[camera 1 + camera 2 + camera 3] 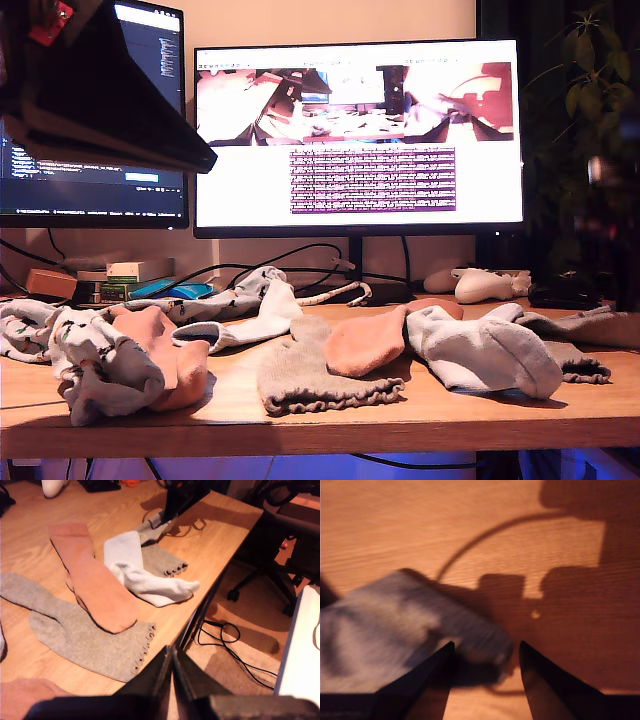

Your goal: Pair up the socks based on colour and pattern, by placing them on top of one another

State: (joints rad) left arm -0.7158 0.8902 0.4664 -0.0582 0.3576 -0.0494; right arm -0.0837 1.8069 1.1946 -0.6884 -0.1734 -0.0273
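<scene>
Socks lie across the wooden table (420, 415). A salmon sock (92, 580) rests on a grey frilly-cuffed sock (80, 635). Beside them a white ribbed sock (135, 565) lies over another grey sock (160, 560). At the exterior view's left, printed pale blue socks (100, 365) and a salmon sock (165, 345) are heaped together. My first gripper (172, 657) is shut and empty, high above the table edge. My second gripper (486, 647) is open, low over the wood, with the blurred end of a grey sock (395, 630) by one finger (427, 672).
A white game controller (480, 285) and cables lie at the table's back, under two monitors (360, 140). Books (120, 275) sit at the back on the exterior view's left. An office chair (280, 545) stands beyond the table edge. The second arm (175, 497) casts shadows on the wood.
</scene>
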